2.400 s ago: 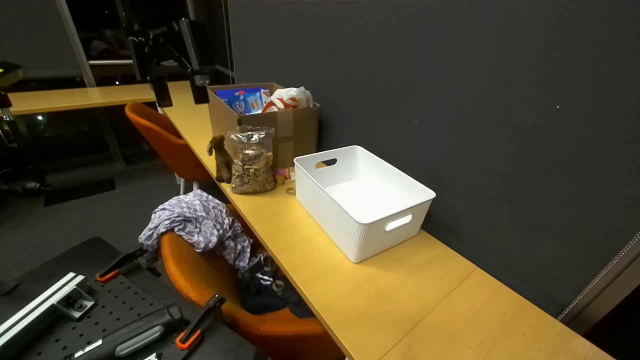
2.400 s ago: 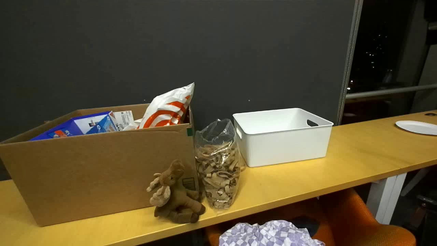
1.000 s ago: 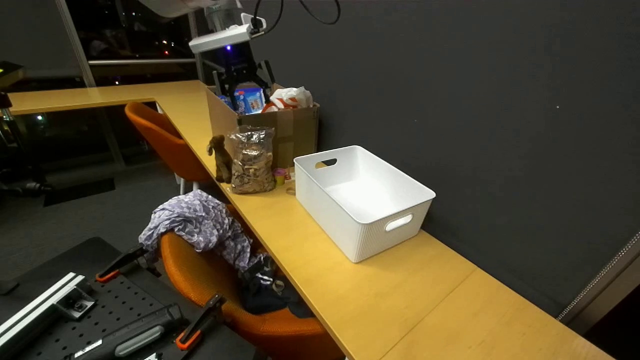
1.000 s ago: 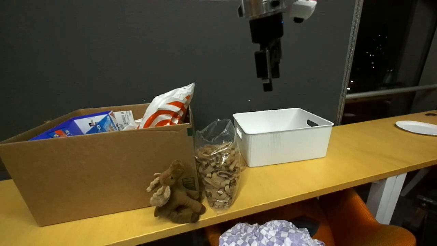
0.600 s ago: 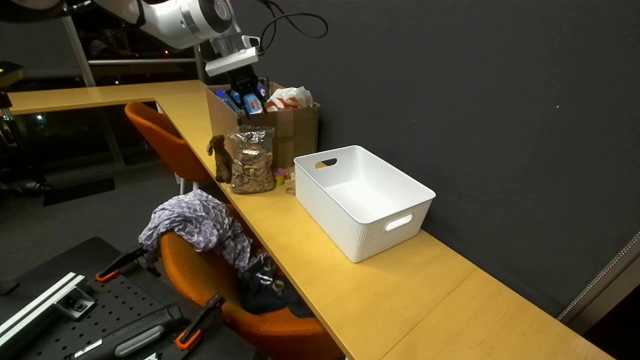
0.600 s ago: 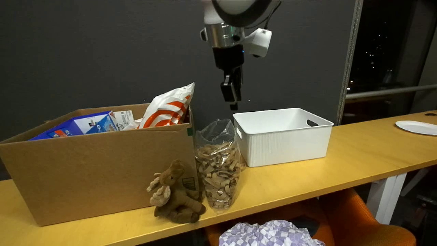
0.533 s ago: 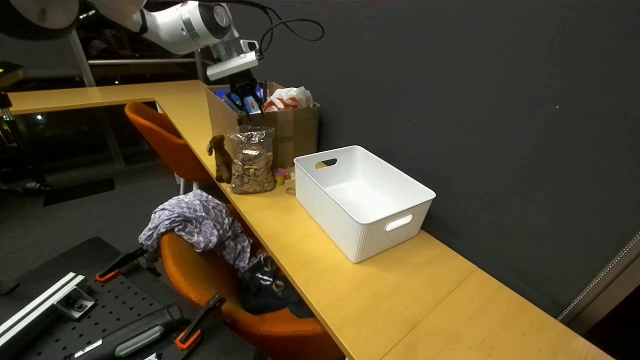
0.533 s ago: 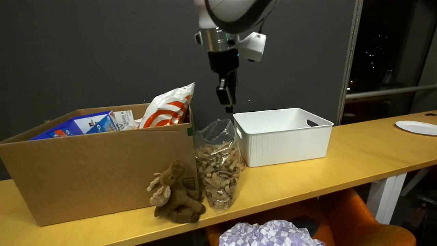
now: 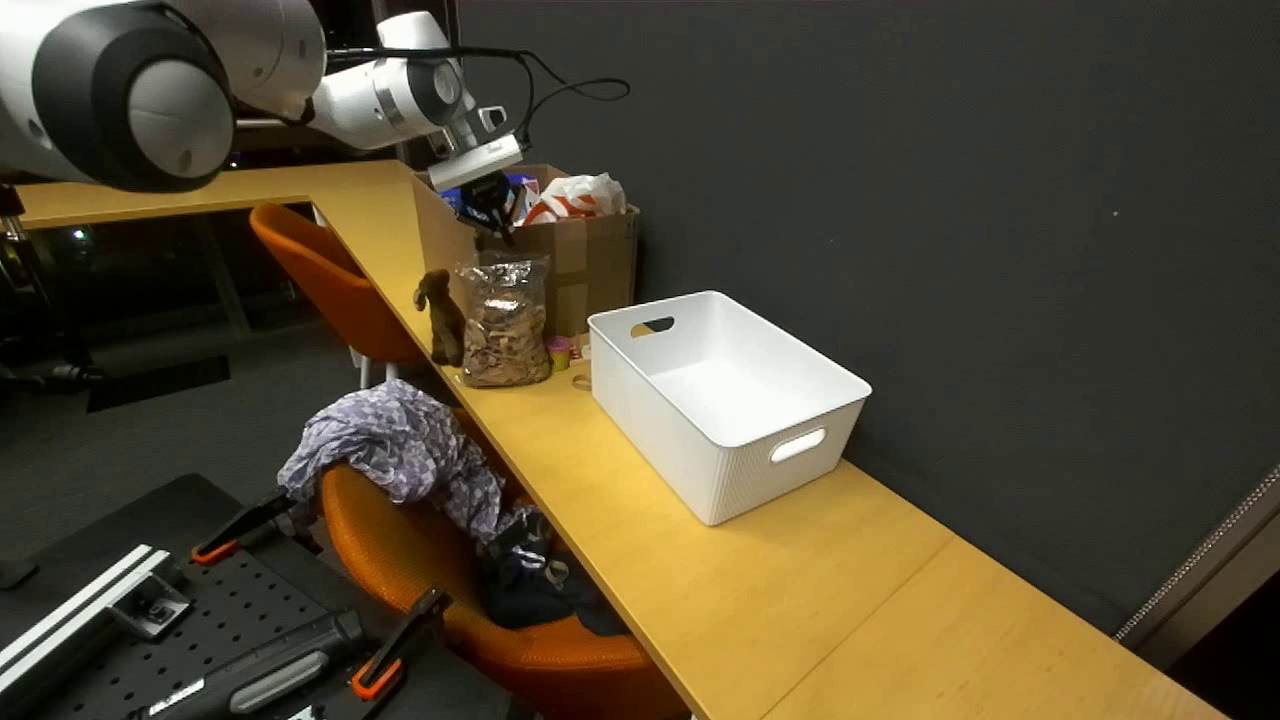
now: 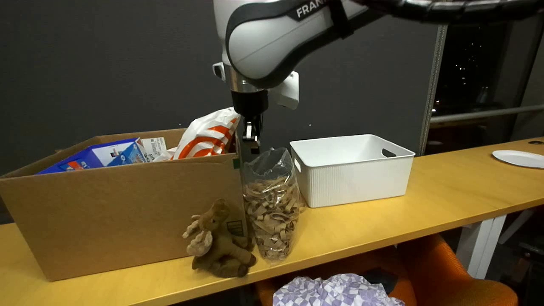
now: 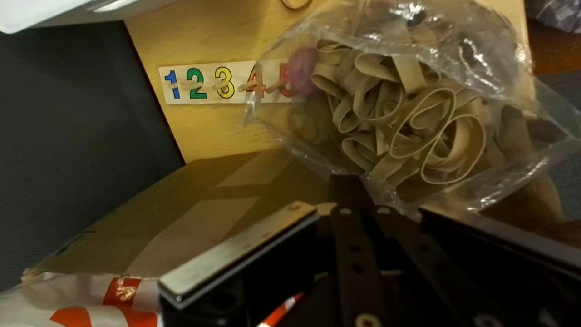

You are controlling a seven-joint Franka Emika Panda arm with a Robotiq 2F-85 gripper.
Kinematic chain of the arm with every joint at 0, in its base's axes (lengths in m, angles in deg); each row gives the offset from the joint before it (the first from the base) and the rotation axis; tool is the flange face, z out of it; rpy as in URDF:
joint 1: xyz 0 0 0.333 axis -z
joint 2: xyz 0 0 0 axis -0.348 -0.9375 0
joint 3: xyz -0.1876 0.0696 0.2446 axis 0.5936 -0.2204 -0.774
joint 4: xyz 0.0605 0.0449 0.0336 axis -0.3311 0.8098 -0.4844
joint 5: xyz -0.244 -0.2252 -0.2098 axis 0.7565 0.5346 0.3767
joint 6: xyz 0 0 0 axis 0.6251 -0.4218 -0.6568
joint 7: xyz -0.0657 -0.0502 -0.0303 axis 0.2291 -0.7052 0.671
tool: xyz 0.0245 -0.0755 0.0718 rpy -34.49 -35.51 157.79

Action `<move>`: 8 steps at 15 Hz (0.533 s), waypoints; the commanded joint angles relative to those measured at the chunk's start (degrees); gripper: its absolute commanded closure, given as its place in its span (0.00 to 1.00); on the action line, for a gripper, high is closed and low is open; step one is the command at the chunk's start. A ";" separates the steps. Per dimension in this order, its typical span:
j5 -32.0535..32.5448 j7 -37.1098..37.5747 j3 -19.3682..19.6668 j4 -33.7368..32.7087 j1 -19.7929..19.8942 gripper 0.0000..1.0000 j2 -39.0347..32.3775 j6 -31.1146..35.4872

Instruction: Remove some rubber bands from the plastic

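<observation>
You can read 1, 2, 3, 4 and 5 on the number strip (image 11: 210, 77), the 5 through the plastic bag (image 11: 472, 45), and "FRAN" on the robot arm (image 10: 272, 44); print on the blue packet (image 10: 91, 158) is too small to read.

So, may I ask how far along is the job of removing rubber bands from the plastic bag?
Done: little; the plastic bag looks open, and one loose band lies on the table, origin unclear.
In hand: the gripper hangs near the bag's mouth, probably lining up; no band shows in it.
Left: grasping and lifting some out; many rubber bands lie inside.
</observation>
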 commanded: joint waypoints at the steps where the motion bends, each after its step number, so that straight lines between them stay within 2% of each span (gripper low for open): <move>1: -2.17 -2.00 -1.60 -5.37 0.98 1.00 -3.92 -0.20; 8: -2.79 2.03 -0.28 -3.06 -0.06 1.00 -1.22 -1.45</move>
